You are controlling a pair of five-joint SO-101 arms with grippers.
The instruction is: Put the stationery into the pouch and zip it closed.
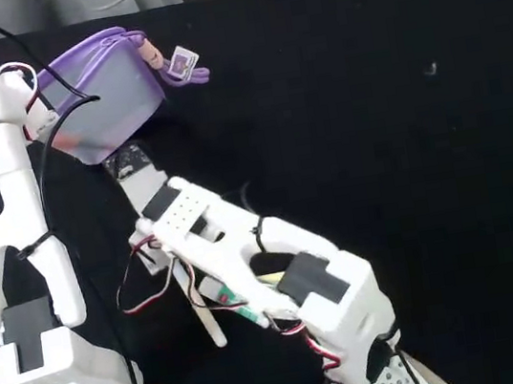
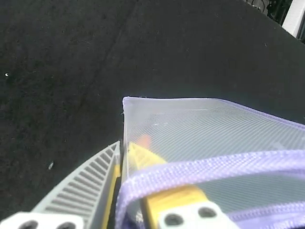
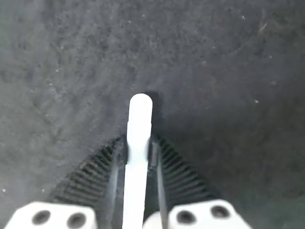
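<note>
Now the left pincer (image 2: 123, 151) is shut on the edge of the soft purple pouch (image 1: 111, 88), held up near the tabletop's far left corner. The right pincer (image 3: 138, 145) squeezes a white pen (image 3: 140, 114). The pen looks light, hard and slippery, so a grip near its middle seems best.

Left arm (image 1: 0, 221) stretches along the left side toward the far edge. Left gripper (image 2: 125, 148) sits above the surface (image 1: 381, 183), jaws clamped on the pouch (image 2: 200, 133) edge. Right arm (image 1: 274, 247) angles diagonally toward far left. Right gripper (image 3: 138, 143) points down close to the surface, jaws pinching a white stick (image 3: 139, 119).
</note>
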